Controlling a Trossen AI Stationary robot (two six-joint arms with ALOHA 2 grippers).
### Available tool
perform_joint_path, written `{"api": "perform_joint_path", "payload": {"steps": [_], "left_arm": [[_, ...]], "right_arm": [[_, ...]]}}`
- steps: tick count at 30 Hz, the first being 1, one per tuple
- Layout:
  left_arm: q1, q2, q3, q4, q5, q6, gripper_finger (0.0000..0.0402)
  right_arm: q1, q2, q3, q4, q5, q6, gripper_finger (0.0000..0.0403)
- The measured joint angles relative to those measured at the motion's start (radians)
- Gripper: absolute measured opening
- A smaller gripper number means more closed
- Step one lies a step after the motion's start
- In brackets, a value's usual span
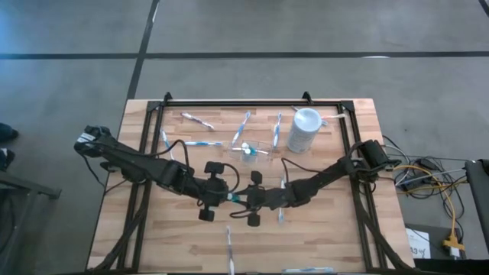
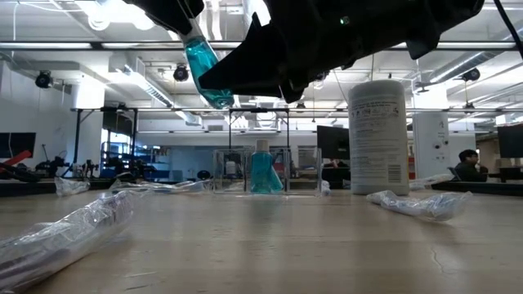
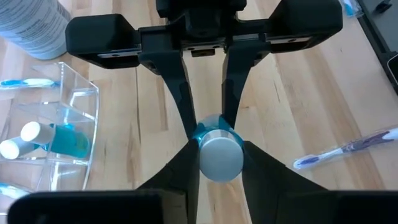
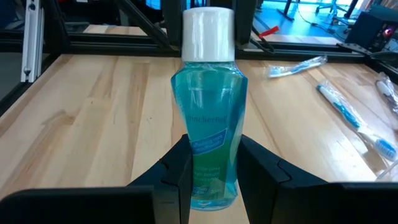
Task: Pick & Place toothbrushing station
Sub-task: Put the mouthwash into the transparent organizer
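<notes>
Teal bottle [image 4: 210, 112] with a white cap is held above the middle of the bench, between the two grippers that meet there in the high view. Label on the bottle front is pale blue with small writing too blurred to read. Right gripper [image 4: 211, 177] has its fingers clamped on the lower body of the bottle, cap pointing away from the wrist along the gripper's line. Left gripper [image 3: 214, 163] is closed on the cap end of the same bottle, cap facing its camera, with the right arm's fingers coming in from the other side. In the low view the bottle [image 2: 204, 69] hangs well clear of the wood, long axis tilted, running between the two arms. Clear holder [image 1: 256, 150] sits near the middle of the back half of the bench, and a second teal bottle [image 2: 263, 170] stands upright in it; the left wrist view shows two white caps in one compartment. White cylindrical container [image 1: 304, 130] stands upright toward the back right, near the holder; it carries blocks of dark print, not legible. Wrapped toothbrushes [image 1: 199, 121] lie flat and scattered along the back edge, most with long axes angled to it; another toothbrush [image 1: 228, 244] lies near the front edge, pointing front to back.
</notes>
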Motion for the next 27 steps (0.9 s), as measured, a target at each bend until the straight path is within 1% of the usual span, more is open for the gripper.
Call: {"api": "perform_joint_path", "payload": {"steps": [4,12,21,27], "left_arm": [[0.000,-0.001,-0.022,0.018,0.000,-0.002,0.0091],[0.000,-0.001,-0.026,0.032,0.002,0.007,0.0091],[0.000,-0.001,-0.027,0.032,0.011,0.014,0.0091],[0.000,-0.001,-0.027,0.032,0.011,0.013,0.0091]], "right_arm": [[0.002,0.002,0.001,-0.004,-0.002,0.001,0.0091],[0.002,0.002,-0.003,0.000,-0.002,0.012,0.0093],[0.002,0.002,-0.003,0.004,-0.002,0.011,0.0124],[0.002,0.002,-0.003,0.005,-0.002,0.012,0.0136]]}}
